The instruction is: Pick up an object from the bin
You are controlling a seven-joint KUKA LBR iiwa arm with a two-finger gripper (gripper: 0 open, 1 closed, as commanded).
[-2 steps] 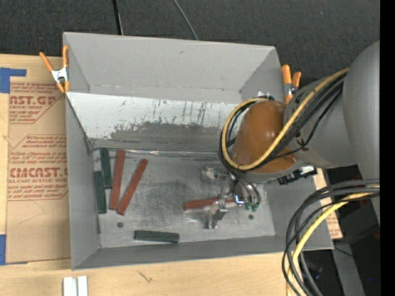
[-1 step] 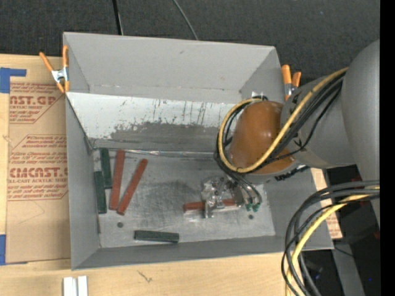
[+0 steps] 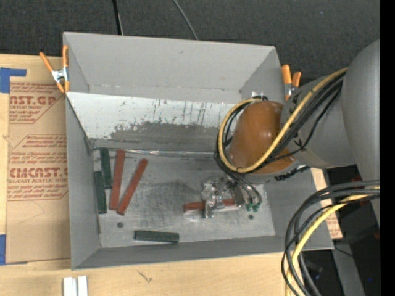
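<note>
Gripper [image 3: 217, 202] low over floor of grey metal bin [image 3: 166, 73], right of centre, beneath orange wrist cover [image 3: 259, 134]; whether released or clenched not discernible. Red-brown stick [image 3: 192, 208] flat on floor at gripper, its left end projecting toward bin centre. Small green piece [image 3: 251, 208] just right of gripper. Well apart, by left wall: red-brown stick pair [image 3: 117, 180] beside dark green stick pair [image 3: 99, 193]. Lone dark green stick [image 3: 156, 236] flat near front wall.
</note>
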